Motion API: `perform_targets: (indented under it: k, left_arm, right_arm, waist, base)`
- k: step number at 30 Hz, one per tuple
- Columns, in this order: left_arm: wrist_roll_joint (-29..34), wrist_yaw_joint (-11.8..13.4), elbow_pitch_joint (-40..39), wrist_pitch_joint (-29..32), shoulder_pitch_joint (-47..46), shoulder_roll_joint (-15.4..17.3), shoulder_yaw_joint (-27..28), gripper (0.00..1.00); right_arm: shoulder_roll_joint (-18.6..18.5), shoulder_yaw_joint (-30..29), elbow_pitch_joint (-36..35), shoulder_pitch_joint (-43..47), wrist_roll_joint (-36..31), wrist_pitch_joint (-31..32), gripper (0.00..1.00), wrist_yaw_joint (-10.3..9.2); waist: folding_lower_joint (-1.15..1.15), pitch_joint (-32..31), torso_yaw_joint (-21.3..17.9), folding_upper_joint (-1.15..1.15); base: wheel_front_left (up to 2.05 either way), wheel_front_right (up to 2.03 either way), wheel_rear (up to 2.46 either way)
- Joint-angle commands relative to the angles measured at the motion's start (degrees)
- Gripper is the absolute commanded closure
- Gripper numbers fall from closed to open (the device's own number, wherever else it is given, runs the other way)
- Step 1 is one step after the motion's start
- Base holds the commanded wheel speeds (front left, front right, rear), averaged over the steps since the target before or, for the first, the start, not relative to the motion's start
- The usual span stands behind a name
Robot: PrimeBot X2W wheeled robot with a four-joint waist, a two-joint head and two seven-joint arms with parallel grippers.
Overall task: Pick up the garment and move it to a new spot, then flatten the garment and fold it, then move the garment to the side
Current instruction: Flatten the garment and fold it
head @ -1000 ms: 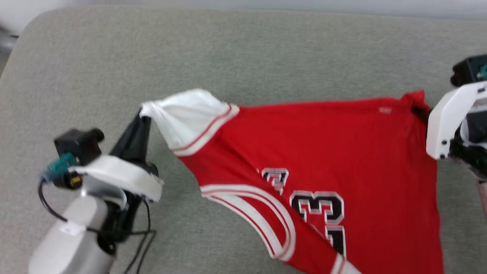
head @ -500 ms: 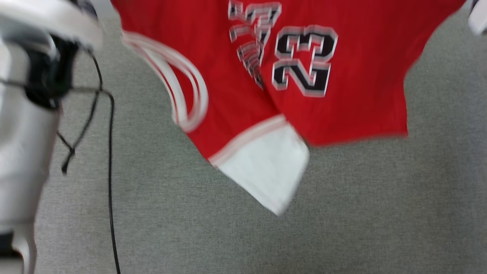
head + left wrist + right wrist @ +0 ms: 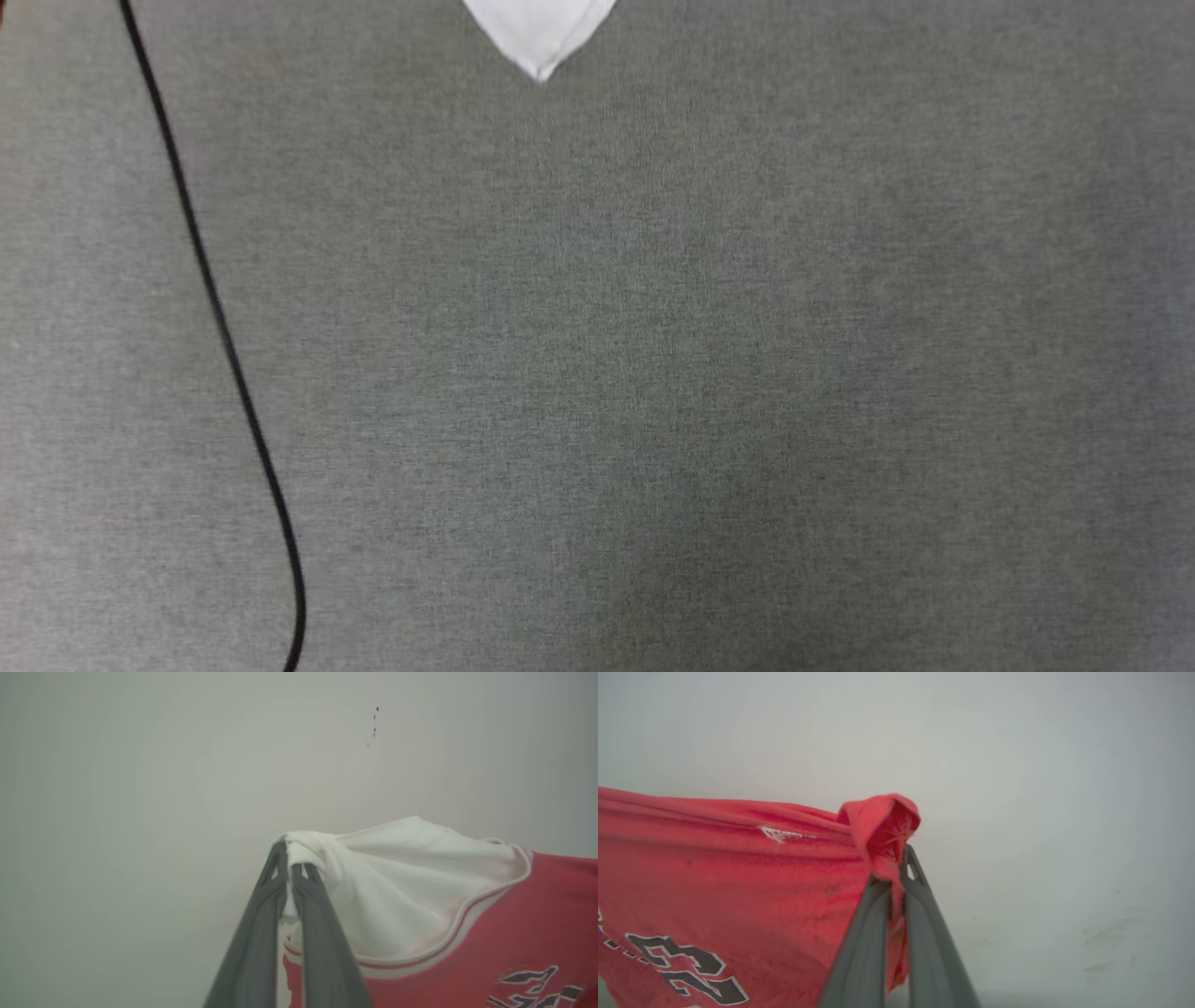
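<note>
The garment [image 3: 509, 933] is red with a white sleeve panel edged in thin red-and-white stripe trim. In the left wrist view it fills the lower right of the frame, and part of a black, white-outlined print shows at the bottom right corner. The left gripper [image 3: 290, 865] has its two dark fingers pressed together on a bunched knot of the white sleeve at centre frame, and the cloth fans out to the right from that pinch.

In the right wrist view the garment [image 3: 738, 872] spreads across the left half, red and lightly creased. A small white tag sits near its top edge and black numerals lie at the lower left. The right gripper [image 3: 893, 877] pinches a rolled red corner at centre frame, with a flap of cloth hanging between its fingers.

In the head view a white pointed tip of the garment [image 3: 539, 28] dips in at the top centre, over a grey woven surface [image 3: 709, 373]. I cannot tell whether the tip touches it. A thin black cable [image 3: 224, 336] curves down the left side of the frame, well apart from the tip.

Behind both grippers is a pale wall [image 3: 140, 788] with a few small dark specks [image 3: 375, 723] at the upper right of the left wrist view. Nothing stands between the fingers and the cloth.
</note>
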Motion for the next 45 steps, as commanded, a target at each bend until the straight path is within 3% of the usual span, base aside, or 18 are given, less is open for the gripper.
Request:
perform_targets:
  k: [1,9,15,27,34,45]
  left_arm:
    - [0.1,0.0,1.4,0.2,-1.1,1.0,0.4,1.00]
    - [-2.9,-2.2,7.3,1.3,1.1,-0.5,0.4,1.00]
    - [-6.2,-3.8,11.0,2.8,6.8,-1.2,0.4,1.00]
    - [-9.9,-4.7,6.8,-1.5,32.5,1.9,0.3,1.00]
    - [-12.9,-1.3,-0.3,-4.0,52.3,3.0,2.0,1.00]
    - [-17.6,9.9,-19.6,-3.2,83.4,3.6,4.7,1.00]
  right_arm:
    - [-1.1,-0.1,0.9,-1.0,0.0,-0.6,1.00,-0.20]
    - [-1.4,4.4,6.2,0.1,2.6,-3.2,1.00,-0.22]
    - [-2.4,10.2,9.9,4.9,6.8,-4.0,1.00,-0.21]
    - [-6.4,18.5,6.5,27.9,16.6,-7.4,1.00,-0.30]
    - [-8.5,18.2,1.6,44.4,19.7,-9.3,1.00,-0.47]
    - [-8.2,9.6,-7.8,70.8,19.6,-9.6,1.00,-0.59]
  waist:
    - [-0.01,2.0,0.0,0.00]
    - [-0.01,6.1,1.0,0.00]
    - [-0.01,5.7,1.2,0.00]
    - [-0.01,-4.4,1.5,0.00]
    - [-0.01,-12.5,1.7,0.00]
    - [-0.01,-22.8,2.8,0.00]
  base:
    - [0.00,0.00,0.00]
    - [0.00,0.00,0.00]
    - [0.00,0.00,0.00]
    - [0.00,0.00,0.00]
    - [0.00,0.00,0.00]
    - [0.00,0.00,0.00]
